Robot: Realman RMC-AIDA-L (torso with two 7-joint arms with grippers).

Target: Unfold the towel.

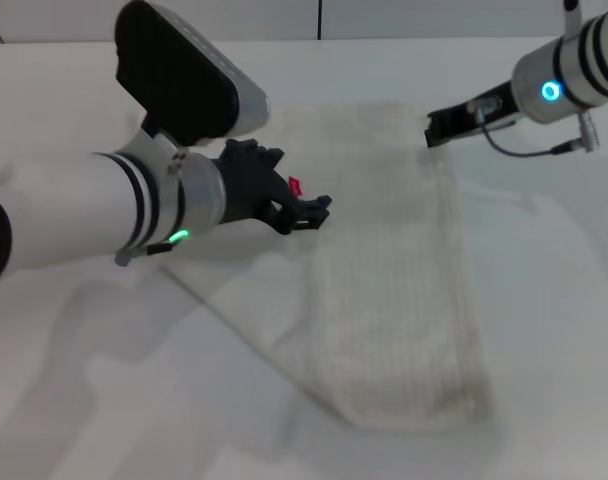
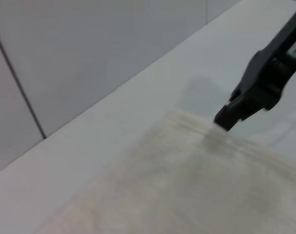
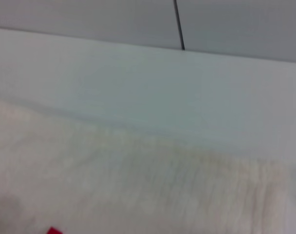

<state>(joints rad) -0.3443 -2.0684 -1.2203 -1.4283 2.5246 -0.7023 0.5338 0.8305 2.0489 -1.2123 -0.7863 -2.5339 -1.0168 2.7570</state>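
Observation:
The cream-white towel [image 1: 394,270] lies folded on the white table, a long ribbed strip running from far to near. Its small pink-red tag [image 1: 294,186] shows near the middle of the towel's far part and also in the right wrist view [image 3: 53,230]. My left gripper [image 1: 306,208] hovers over that part, right beside the tag. My right gripper [image 1: 436,130] is at the towel's far right corner. In the left wrist view its dark tip [image 2: 225,119] looks closed and touches that corner of the towel [image 2: 196,185].
The white table [image 1: 544,330] stretches around the towel on all sides. A grey panelled wall [image 2: 89,53] stands behind the table's far edge. A cable [image 1: 524,152] hangs under my right wrist.

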